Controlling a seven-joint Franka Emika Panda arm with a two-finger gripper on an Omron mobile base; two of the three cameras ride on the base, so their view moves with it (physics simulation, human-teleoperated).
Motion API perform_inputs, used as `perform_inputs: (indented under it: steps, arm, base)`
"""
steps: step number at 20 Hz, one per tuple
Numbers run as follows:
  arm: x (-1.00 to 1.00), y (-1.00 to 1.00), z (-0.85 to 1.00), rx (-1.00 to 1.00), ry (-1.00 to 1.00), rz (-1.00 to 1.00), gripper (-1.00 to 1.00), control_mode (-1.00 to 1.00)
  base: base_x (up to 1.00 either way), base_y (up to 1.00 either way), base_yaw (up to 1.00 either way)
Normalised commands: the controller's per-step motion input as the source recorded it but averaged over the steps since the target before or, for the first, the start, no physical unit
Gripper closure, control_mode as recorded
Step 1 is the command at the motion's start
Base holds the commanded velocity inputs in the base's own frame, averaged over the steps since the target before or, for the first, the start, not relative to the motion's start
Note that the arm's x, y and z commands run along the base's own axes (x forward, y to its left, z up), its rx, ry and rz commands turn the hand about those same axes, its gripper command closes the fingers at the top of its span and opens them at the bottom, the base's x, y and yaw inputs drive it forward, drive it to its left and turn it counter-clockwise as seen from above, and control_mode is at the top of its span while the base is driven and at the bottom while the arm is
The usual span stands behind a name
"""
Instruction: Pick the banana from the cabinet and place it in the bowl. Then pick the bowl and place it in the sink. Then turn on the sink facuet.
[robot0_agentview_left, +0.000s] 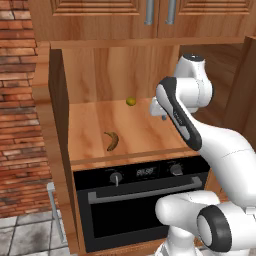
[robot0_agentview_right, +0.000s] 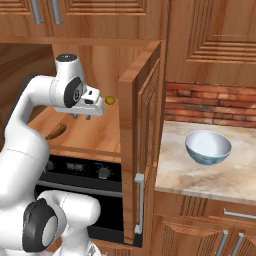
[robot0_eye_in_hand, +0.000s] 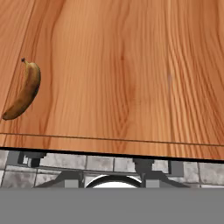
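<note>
Banana (robot0_agentview_left: 111, 141) lying flat on the light shelf board of the cabinet (robot0_agentview_left: 90, 125), toward the left front, curved and mottled brown; seen at the left edge of the hand view too (robot0_eye_in_hand: 24, 91), clear of everything around it. Small round yellow-green fruit (robot0_agentview_left: 131, 101) at the back of the shelf, well apart from it. Gripper (robot0_agentview_right: 81, 117) hanging above the right part of the shelf, pointing down, holding nothing; jaws too small and too hidden by the hand to tell whether apart or together. Bowl (robot0_agentview_right: 208, 147) upright on the marble counter (robot0_agentview_right: 175, 175) to the right, beyond the open cabinet door (robot0_agentview_right: 142, 145), nothing in it. Oven (robot0_agentview_left: 140, 200) directly under the shelf.

Judged step: the very first one, reaching for the banana; no grasp made. Next move calls for shifting the hand leftward and forward across the shelf until centred over the fruit, turning the fingers to straddle its narrow width, then lowering to the board and closing. Afterwards, lifting out past the open door toward the bowl.
</note>
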Motion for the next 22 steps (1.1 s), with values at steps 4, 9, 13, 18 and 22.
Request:
perform_inputs:
  steps: [4,9,13,18,22]
  arm:
    - [-0.08,0.00,0.00,0.00,-0.01,0.00,-1.00,-1.00]
    - [-0.03,0.25,-0.03,-0.06,0.00,-0.01,-1.00,-1.00]
    - [-0.02,0.61,-0.21,-0.03,0.00,-0.08,-1.00,-1.00]
    - [0.00,0.58,-0.28,0.00,-0.02,-0.07,-1.00,-1.00]
    - [0.02,0.37,-0.39,0.00,0.00,-0.08,-1.00,-1.00]
  base:
    - [0.00,0.00,0.00]
    - [0.00,0.00,0.00]
    - [0.00,0.00,0.00]
    - [0.00,0.00,0.00]
    - [0.00,0.00,0.00]
